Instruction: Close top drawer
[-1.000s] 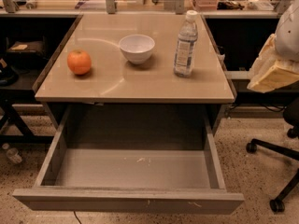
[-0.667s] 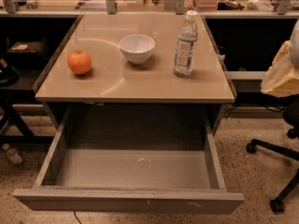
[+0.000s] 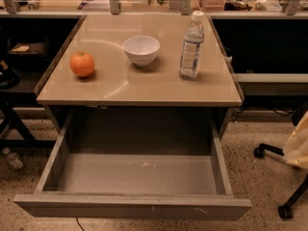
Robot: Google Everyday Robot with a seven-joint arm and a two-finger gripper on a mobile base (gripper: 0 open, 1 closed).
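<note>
Camera view has the top drawer (image 3: 130, 207) pulled fully out across the lower frame, beneath the surface (image 3: 144, 83); closing has not begun. Our tool (image 3: 298, 146) sits at the right edge, well apart from the drawer, and we cannot tell its state. Since the earlier frame it has dropped lower; the drawer has not moved.

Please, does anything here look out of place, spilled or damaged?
Only the drawer: it is pulled far out, with a few pale marks on its floor. On the table, the orange, bowl and bottle stand upright, nothing spilled. The gripper is at the right edge, apart from the drawer.
</note>
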